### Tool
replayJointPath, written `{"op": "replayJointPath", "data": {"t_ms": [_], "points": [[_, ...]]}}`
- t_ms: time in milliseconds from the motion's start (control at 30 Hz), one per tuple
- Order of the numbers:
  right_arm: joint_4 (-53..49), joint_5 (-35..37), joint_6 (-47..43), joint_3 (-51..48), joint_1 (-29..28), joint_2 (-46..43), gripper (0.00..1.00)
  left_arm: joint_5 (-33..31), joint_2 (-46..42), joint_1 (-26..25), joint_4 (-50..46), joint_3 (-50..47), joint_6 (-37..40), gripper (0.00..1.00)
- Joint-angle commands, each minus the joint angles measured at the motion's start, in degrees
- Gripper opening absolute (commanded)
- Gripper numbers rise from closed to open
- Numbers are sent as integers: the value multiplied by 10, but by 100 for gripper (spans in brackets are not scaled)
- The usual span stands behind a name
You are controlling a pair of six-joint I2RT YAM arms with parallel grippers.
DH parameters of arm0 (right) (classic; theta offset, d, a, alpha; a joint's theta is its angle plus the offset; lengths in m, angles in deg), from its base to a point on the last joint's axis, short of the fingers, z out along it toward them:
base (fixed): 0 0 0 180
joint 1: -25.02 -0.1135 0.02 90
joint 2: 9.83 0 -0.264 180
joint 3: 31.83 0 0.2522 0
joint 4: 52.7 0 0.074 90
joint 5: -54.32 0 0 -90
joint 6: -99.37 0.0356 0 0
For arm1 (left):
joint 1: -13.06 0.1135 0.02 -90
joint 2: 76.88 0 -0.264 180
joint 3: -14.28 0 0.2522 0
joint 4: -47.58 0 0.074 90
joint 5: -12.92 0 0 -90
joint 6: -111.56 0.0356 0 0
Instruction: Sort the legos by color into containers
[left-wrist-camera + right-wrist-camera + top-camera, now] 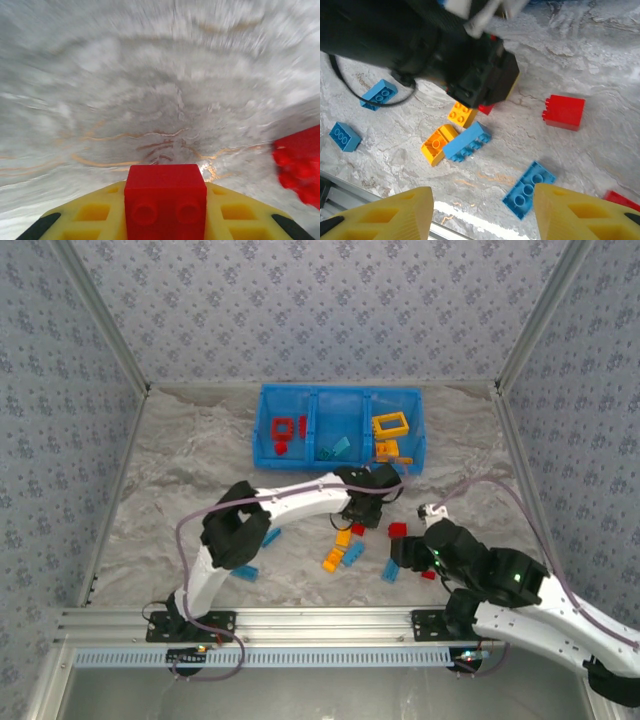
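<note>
My left gripper [165, 207] is shut on a small red brick [165, 192], held just above the marbled table; from above it sits mid-table [362, 512], in front of the blue tray [262, 430]. The tray's left compartment holds red pieces with a red frame [284, 429], the middle one light blue [336, 448], the right one a yellow frame [390, 423]. My right gripper [482, 215] hangs open over a light blue plate [529, 189]. Loose nearby lie a long blue brick [466, 141], two orange bricks [438, 144], and a red brick [564, 112].
More blue bricks lie to the left [271, 536] and near the front rail [246, 573]. Another red piece [429, 575] rests beside my right arm. The left arm [420, 40] crosses the upper part of the right wrist view. Patterned walls enclose the table.
</note>
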Motion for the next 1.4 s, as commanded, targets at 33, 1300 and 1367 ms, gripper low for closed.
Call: {"op": "replayJointPath", "data": {"t_ms": [33, 1300, 1367], "points": [[115, -2, -59, 26, -1, 66, 60, -31, -148, 56, -11, -22, 14, 28], [345, 193, -190, 303, -61, 556, 65, 164, 37, 373, 103, 52, 83, 48], [342, 192, -188, 299, -62, 549, 65, 163, 24, 373, 105, 46, 81, 51]]}}
